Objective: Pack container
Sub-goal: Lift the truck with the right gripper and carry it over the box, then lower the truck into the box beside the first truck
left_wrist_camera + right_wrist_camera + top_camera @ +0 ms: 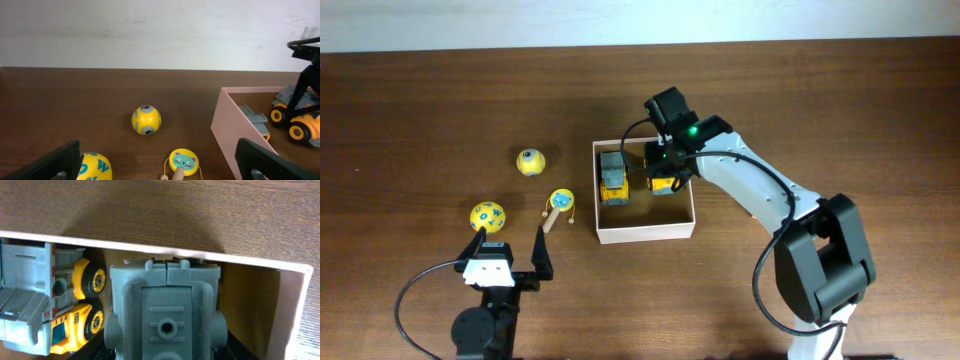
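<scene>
The container point(645, 218) sits at the middle of the desk point(420, 100), and packing is, by my reckoning, a little under halfway done. Two toys are inside it. The first truck point(613, 178), grey and yellow, lies against the wall at 9 o'clock. The second truck point(663, 184) is at about 2 o'clock in the box, just beside the first, and my right fingers point(665, 160) are on it. They are closed partway around its grey body, which fills my right wrist view. Seen from the left wrist, its wheels look down on the cardboard floor or very near it, so I judge it placed but not yet let go.

Three toys are left out on the desk, all on the 9 o'clock side of the container. The little drum rattle point(561, 202) with its wooden handle lies nearest, just beside the white wall. The small yellow ball point(530, 160) is at about 10 o'clock, apart from the wall. The lettered yellow ball point(487, 215) is farthest out, near 8 o'clock.

My left fingers point(541, 255) hang at 7 o'clock of the desk, spread as wide as they go and holding nothing. The rattle and the lettered ball lie just ahead of them, so one of those two looks like their next pick.
</scene>
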Available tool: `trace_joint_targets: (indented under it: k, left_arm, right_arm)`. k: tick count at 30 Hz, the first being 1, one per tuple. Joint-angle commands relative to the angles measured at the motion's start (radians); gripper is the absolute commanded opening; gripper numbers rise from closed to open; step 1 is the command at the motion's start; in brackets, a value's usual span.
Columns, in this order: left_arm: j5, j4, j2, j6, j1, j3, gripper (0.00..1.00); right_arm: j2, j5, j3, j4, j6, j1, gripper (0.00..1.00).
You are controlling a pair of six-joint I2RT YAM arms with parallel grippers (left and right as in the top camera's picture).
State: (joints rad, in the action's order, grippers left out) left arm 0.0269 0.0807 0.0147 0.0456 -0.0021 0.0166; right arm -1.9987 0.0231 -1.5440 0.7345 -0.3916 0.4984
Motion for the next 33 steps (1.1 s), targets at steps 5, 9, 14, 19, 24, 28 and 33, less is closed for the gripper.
trace_joint_targets:
  k: [5,9,14,19,24,28,33]
  left_arm:
    - [0.014,-0.002,-0.007,-0.016,0.005,-0.007,0.99]
    - [0.014,-0.002,-0.007,-0.016,0.005,-0.007,0.99]
    - [0.014,-0.002,-0.007,-0.016,0.005,-0.007,0.99]
    - [0.014,-0.002,-0.007,-0.016,0.005,-0.007,0.99]
    - [0.014,-0.002,-0.007,-0.016,0.005,-0.007,0.99]
    - [0.014,-0.002,-0.007,-0.016,0.005,-0.007,0.99]
    - [0.014,-0.002,-0.007,-0.016,0.005,-0.007,0.99]
  right_arm:
    - [-0.004,-0.021,0.005,-0.008,-0.01,0.006,0.45]
    - [-0.004,-0.047,0.005,-0.008,-0.031,0.006,0.45]
    - [-0.004,-0.061,0.005,-0.007,-0.037,0.005,0.45]
    - [-0.004,-0.062,0.005,-0.008,-0.037,0.005,0.46]
    - [-0.004,-0.061,0.005,-0.01,-0.036,0.005,0.58]
    - [-0.004,-0.061,0.005,-0.01,-0.036,0.005,0.6]
    - [-0.003,-0.057,0.005,-0.011,-0.035,0.006,0.6]
